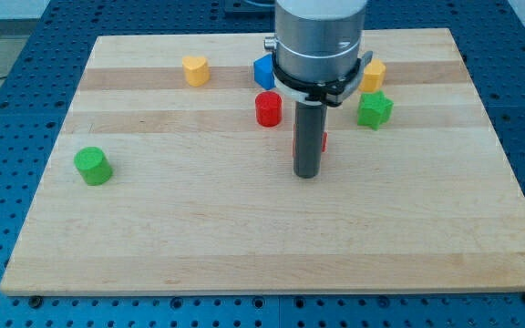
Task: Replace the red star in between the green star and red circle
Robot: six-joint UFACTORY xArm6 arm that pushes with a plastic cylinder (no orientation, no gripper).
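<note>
My tip (307, 173) rests on the board just below the red star (324, 141), which is almost wholly hidden behind the rod; only slivers show at the rod's left and right edges. The red circle (268, 108) stands to the upper left of the rod. The green star (374, 109) stands to the upper right. The red star lies below the gap between the two.
A blue block (262, 71) sits above the red circle. A yellow block (373, 76) sits above the green star, partly behind the arm. Another yellow block (195, 69) is at the upper left. A green circle (92, 166) stands at the left. The wooden board (244, 246) ends near the view's bottom.
</note>
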